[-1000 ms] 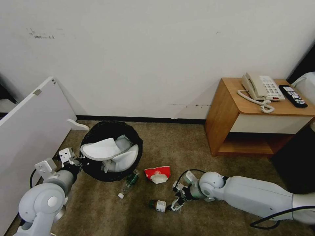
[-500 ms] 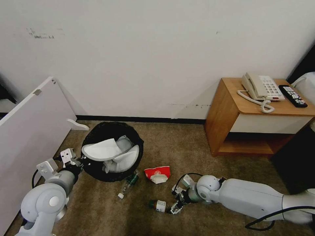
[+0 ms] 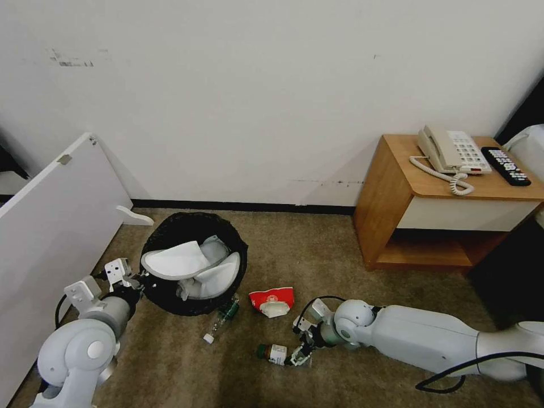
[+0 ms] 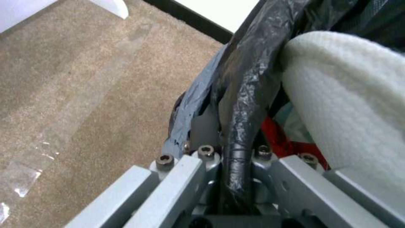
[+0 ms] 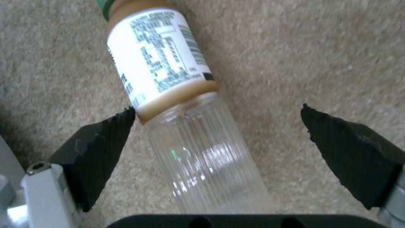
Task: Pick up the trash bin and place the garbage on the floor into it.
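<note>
Left claw (image 4: 236,171) on trash bin (image 4: 249,79) rim

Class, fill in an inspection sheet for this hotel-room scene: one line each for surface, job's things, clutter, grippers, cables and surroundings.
Surface: carpet floor, beige-brown, litter scattered on it.
Job's things: trash bin with black liner, white slippers inside; white-labelled bottle, green-labelled bottle and red-and-white wrapper lie on the carpet.
Clutter: clear plastic scrap on the carpet.
Grippers: left gripper shut on the bin's bag-covered rim; right gripper open, fingers either side of the white-labelled bottle, one tip at its label.
Cables: black cable looping along the right arm.
Surroundings: white wall; wooden nightstand with phone and remote; white panel leaning at left.
</note>
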